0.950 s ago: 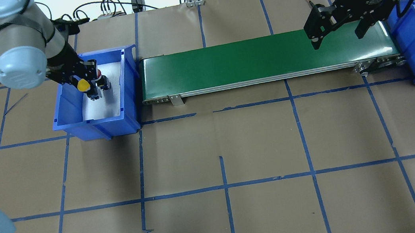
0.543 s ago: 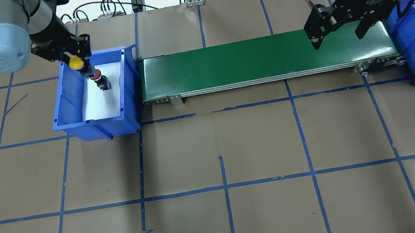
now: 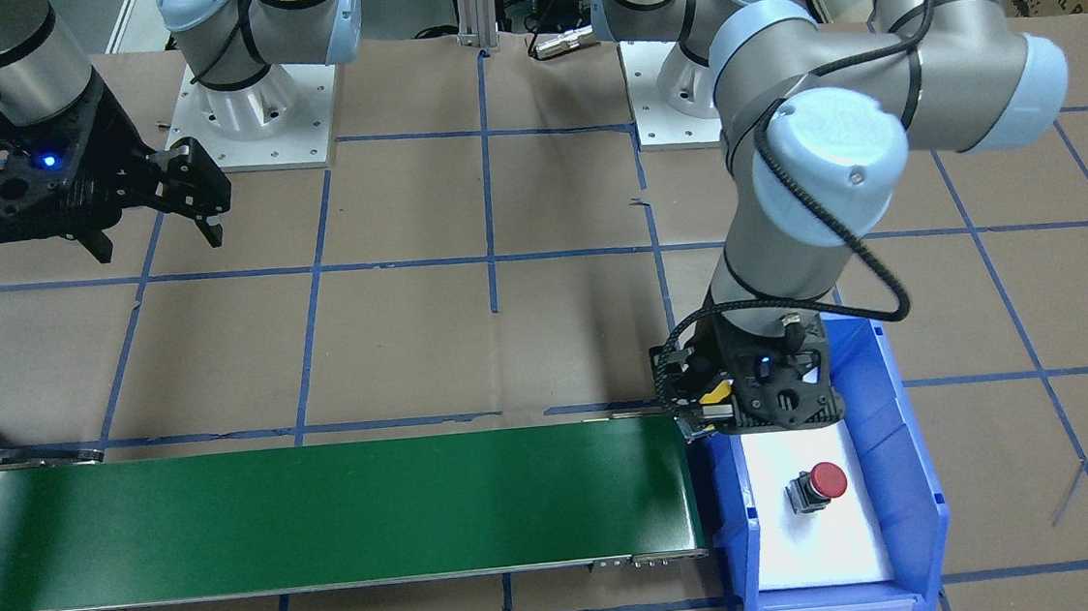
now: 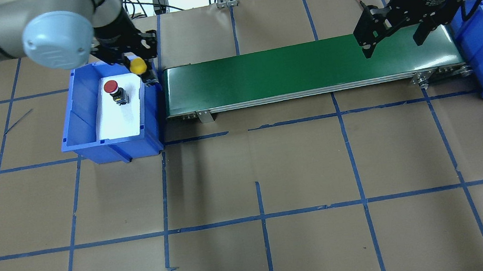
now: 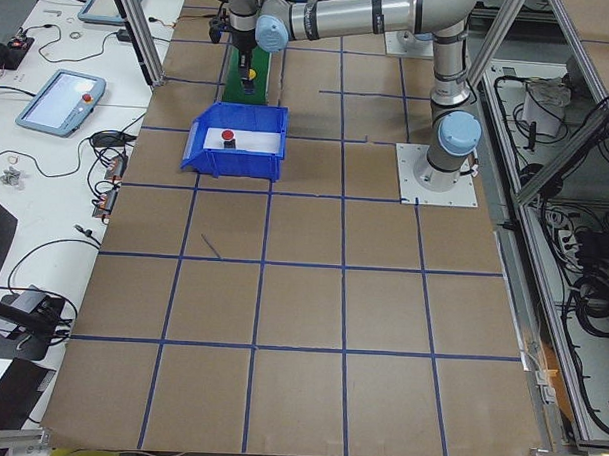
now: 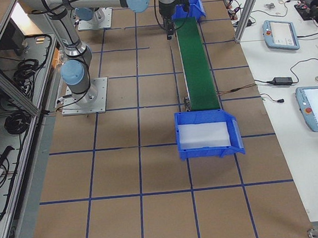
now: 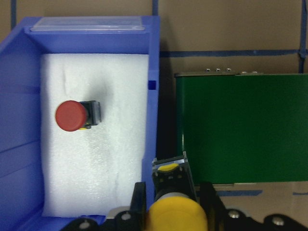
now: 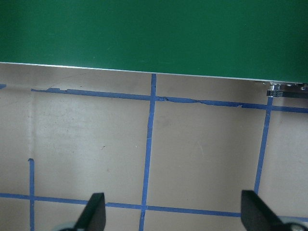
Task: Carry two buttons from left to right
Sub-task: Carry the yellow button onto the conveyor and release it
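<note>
My left end effector (image 7: 172, 192) is pinching the yellow button (image 4: 137, 66) by its cap, dark body downward, and holding it above the wall of the blue bin (image 4: 81, 124), at the left end of the green conveyor belt (image 4: 307, 66). The red button (image 4: 111, 87) is resting on the bin's white foam. Both look light, rigid and hard-shelled. The flat-sided base seems the surer hold, while the domed cap would likely slip. My right end effector (image 4: 393, 44) is hanging spread over the bare table alongside the belt, beside the second bin (image 4: 477, 44) on the paper-covered counter (image 4: 255, 166).
</note>
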`<state>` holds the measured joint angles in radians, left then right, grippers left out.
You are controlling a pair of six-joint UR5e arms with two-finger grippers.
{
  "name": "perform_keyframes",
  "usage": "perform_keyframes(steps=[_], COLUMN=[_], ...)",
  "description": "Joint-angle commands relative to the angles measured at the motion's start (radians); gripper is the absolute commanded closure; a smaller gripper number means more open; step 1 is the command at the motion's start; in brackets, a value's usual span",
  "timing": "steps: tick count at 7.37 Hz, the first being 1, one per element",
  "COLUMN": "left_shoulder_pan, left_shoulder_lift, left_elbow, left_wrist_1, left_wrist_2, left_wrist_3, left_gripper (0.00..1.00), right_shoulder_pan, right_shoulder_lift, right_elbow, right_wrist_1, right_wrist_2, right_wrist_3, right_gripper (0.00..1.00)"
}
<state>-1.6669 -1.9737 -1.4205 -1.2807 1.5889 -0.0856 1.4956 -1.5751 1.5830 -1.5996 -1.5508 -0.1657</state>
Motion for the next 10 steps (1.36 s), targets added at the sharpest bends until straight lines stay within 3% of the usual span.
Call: perform_keyframes(steps=[1, 5, 7, 9, 10], left_shoulder_pan=[-0.011, -0.013, -0.013, -0.013, -0.013], left_shoulder_lift=[-0.072, -0.112, -0.112, -0.096, -0.068], left_elbow=[0.002, 0.006, 0.008, 0.009, 0.009], left_wrist_1=[0.045, 0.06, 0.058, 0.058, 0.055], left_wrist_2=[-0.003, 0.005, -0.006, -0.006, -0.004], left_wrist_3=[-0.006, 0.084, 0.084, 0.084, 0.087], left_gripper=[0.74, 0.73, 0.45, 0.0, 0.0], right_shoulder_pan=[0.0, 0.0, 0.0, 0.0, 0.0], right_shoulder_lift=[0.0, 0.001, 0.001, 0.0, 0.0], right_elbow=[0.0, 0.0, 0.0, 0.0, 0.0], right_wrist_1=[0.001, 0.004, 0.006, 0.006, 0.006], right_wrist_2=[0.0, 0.0, 0.0, 0.0, 0.0], right_wrist_3=[0.0, -0.002, -0.002, -0.002, -0.002], right_gripper=[0.0, 0.0, 0.0, 0.0, 0.0])
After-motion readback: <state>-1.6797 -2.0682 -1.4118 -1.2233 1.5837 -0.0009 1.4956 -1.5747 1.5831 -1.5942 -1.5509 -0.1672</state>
